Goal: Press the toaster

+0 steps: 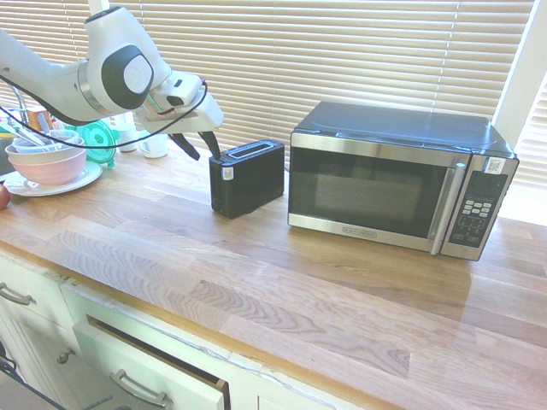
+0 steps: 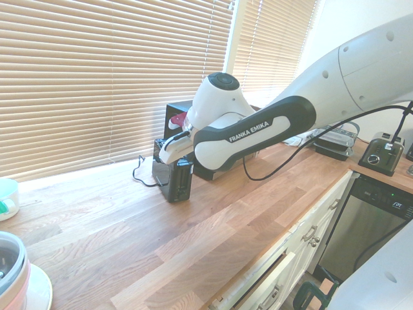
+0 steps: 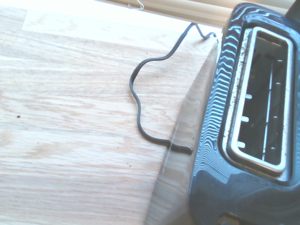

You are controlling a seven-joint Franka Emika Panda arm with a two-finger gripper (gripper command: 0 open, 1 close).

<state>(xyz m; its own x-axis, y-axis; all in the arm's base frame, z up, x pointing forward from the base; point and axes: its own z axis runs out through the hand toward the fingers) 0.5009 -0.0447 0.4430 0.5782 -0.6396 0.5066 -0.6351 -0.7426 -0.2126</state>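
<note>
Bench (image 1: 282,282): bare oak boards in the foreground, cabinet drawer (image 1: 145,371) below standing slightly ajar.

Toaster (image 1: 247,177) sits mid-bench, end face with white sticker (image 1: 227,172) turned toward the first exterior camera; microwave (image 1: 397,178) just beside it at 3 o'clock. Stacked bowls (image 1: 47,162) and cups well apart at 9 o'clock, against the blinds (image 1: 342,51).

Toaster appearance: small black box, long top slot with a bright metal rim, wavy reflection of the blinds on the glossy top surface; slot empty in the wrist view. Power cord (image 3: 140,93) trails loose over the bench beside it.

Hand (image 1: 205,147) hovers just above the toaster's sticker end, at about 10 o'clock from it, fingers angled downward. Judgement: positioned there to come down on the lever at that end. Finger spacing: well apart, as the first exterior view shows.
</note>
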